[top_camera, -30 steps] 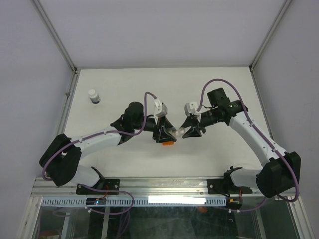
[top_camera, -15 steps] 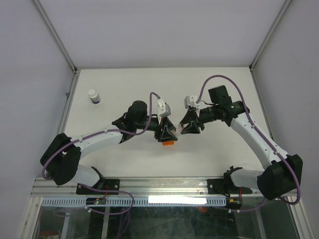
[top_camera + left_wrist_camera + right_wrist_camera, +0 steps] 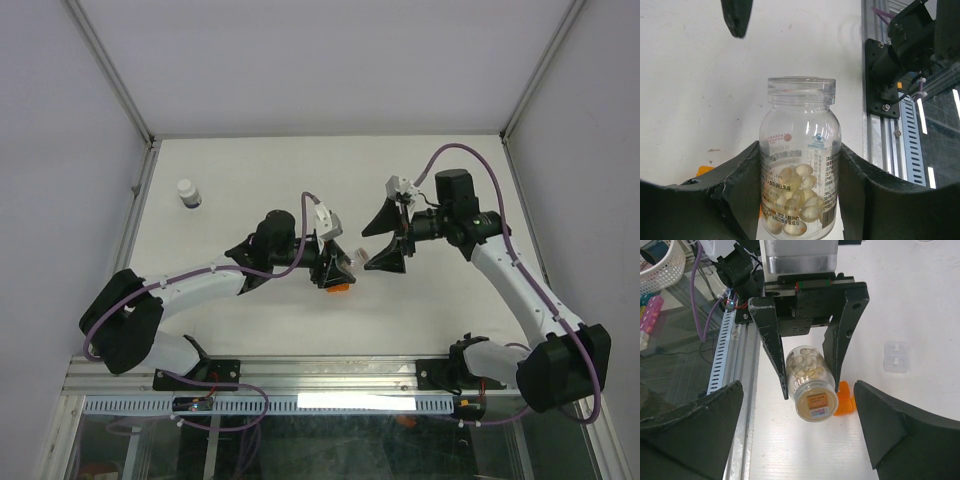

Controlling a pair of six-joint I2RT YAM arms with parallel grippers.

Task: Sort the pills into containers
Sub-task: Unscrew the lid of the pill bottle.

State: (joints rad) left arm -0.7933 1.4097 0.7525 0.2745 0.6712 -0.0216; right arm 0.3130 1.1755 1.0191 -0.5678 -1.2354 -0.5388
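Right end effector [image 3: 375, 243] just released: fingers now spread wide, drawn back from clear vial [image 3: 800, 160]. Left end effector [image 3: 333, 268] stays clamped round vial body, above counter [image 3: 250, 170]. Pills [image 3: 797, 200] inside vial. Orange cup [image 3: 845, 399] just beneath. My reading: vial now left arm's alone.

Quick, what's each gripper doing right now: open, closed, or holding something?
Left gripper: closed on the clear pill bottle.
Right gripper: open, holding nothing.

left pincer [image 3: 338, 266] clamped, right pincer [image 3: 386, 238] spread wide, facing each other
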